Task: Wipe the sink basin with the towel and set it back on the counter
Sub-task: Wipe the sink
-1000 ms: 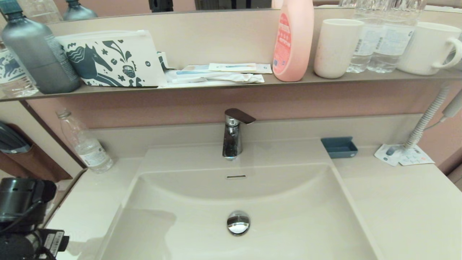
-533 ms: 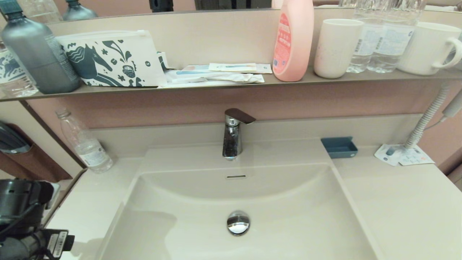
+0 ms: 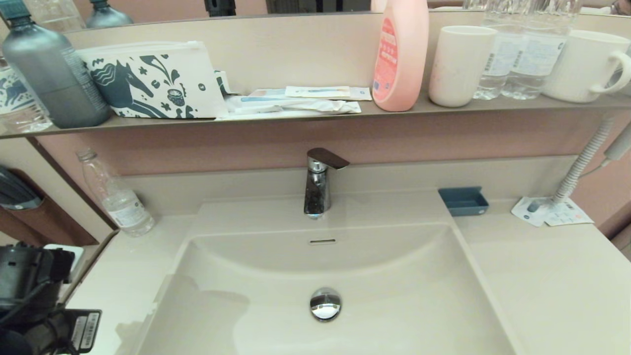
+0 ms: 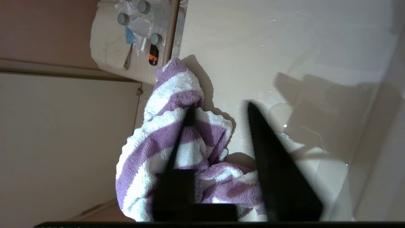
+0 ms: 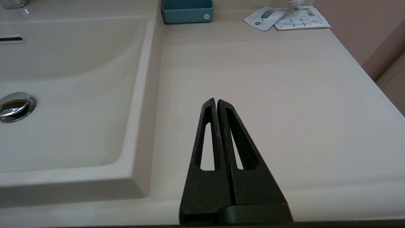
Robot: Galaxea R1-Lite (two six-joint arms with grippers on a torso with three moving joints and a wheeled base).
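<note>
Head cam first: the left arm [image 3: 34,301] is just a black lump in the bottom-left corner, off the left end of the counter [image 3: 542,281], and its fingers are hard to make out here. There's a sticker with a barcode on it, but the print is too small to read. The sink basin [image 3: 394,305] fills the middle, with the chrome drain plug [image 3: 325,303], the overflow slot [image 3: 322,241] and the faucet [image 3: 319,183] behind it. The towel doesn't show from up here. On the shelf [image 3: 296,117] there's a horse-print pouch [image 3: 153,81], a pink bottle [image 3: 400,54] with a red label I can't make out, a white cup [image 3: 459,65] and a mug [image 3: 586,65].

Left wrist cam: the left gripper [image 4: 218,109] has its fingers spread apart. The purple and white striped towel [image 4: 164,142] sits bunched at the counter's edge. One finger is over the cloth, the other over bare counter next to it. Can't tell if either one actually touches the towel.

Right wrist cam: the right gripper [image 5: 216,101] has its fingers pressed together with nothing between them, hovering over the counter to the right of the basin. A small blue tray [image 5: 186,12] and some printed sachets [image 5: 286,17] sit at the back, writing too tiny to read.
</note>
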